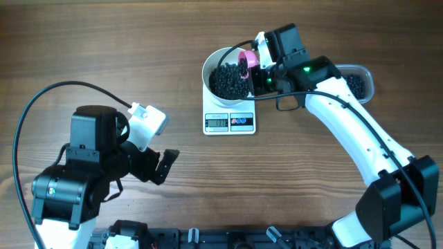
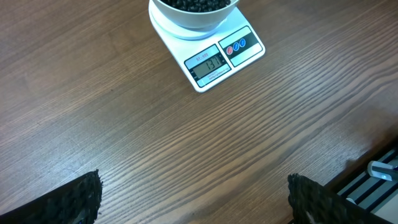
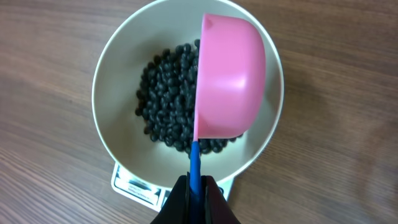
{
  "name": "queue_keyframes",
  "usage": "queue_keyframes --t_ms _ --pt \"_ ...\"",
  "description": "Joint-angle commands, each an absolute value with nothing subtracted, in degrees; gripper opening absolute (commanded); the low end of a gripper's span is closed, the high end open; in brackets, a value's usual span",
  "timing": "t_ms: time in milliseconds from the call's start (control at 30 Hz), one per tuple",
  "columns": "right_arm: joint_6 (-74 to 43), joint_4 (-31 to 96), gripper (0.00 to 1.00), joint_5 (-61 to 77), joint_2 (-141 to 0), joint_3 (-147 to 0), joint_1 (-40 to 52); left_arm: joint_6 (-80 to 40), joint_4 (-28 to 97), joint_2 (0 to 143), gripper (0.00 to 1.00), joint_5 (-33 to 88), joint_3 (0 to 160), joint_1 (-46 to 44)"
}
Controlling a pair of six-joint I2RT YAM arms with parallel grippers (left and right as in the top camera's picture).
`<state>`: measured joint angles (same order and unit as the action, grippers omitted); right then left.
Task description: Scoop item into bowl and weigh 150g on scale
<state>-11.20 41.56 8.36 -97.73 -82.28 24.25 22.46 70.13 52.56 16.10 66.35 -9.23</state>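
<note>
right gripper (image 3: 196, 199) is clamped tight on the blue handle of a pink scoop (image 3: 230, 87), which is tipped on its side over the white bowl (image 3: 115, 68). black beads (image 3: 165, 99) lie heaped inside the bowl, which sits on the scale (image 1: 230, 123) at the upper middle of the overhead frame. left gripper (image 1: 163, 166) hangs with jaws wide apart over the wooden table (image 2: 186, 143) at lower left, well apart from the scale.

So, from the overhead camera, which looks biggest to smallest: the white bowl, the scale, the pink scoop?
1. Tied: round white glossy bowl and flat white rectangular scale, similar width; scale partly hidden beneath bowl, so unsure.
2. Smallest: pink plastic scoop.
</note>
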Motion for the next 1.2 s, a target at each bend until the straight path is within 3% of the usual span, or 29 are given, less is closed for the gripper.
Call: queue_keyframes --t_ms 0,200,267,333,400,467,867,1167 --pt "-6.3 43.1 0.04 7.9 -96.3 -83.0 24.8 23.6 69.9 52.5 1.00 16.0 67.2 -8.8" --pt "-13.9 38.4 0.04 10.6 -96.2 -83.0 24.8 23.6 69.9 52.5 1.00 16.0 67.2 -8.8" --pt "-7.3 39.0 0.04 12.6 -96.4 -83.0 24.9 23.6 69.9 52.5 1.00 16.0 67.2 -8.8" --pt "-13.5 37.8 0.04 8.7 -96.2 -83.0 24.9 23.6 69.9 52.5 1.00 16.0 67.2 -8.8" --pt "-8.6 39.2 0.04 9.8 -96.6 -83.0 24.9 23.6 69.9 52.5 1.00 16.0 67.2 -8.8" --pt "-12.8 39.2 0.04 8.3 -96.6 -83.0 24.9 23.6 69.9 52.5 1.00 16.0 67.2 -8.8" --pt "-13.7 38.2 0.04 6.4 -96.7 -83.0 24.6 23.6 69.9 52.5 1.00 16.0 67.2 -8.8" --pt "-17.3 37.5 0.04 12.6 -96.7 -83.0 23.7 23.6 69.9 52.5 1.00 16.0 67.2 -8.8"
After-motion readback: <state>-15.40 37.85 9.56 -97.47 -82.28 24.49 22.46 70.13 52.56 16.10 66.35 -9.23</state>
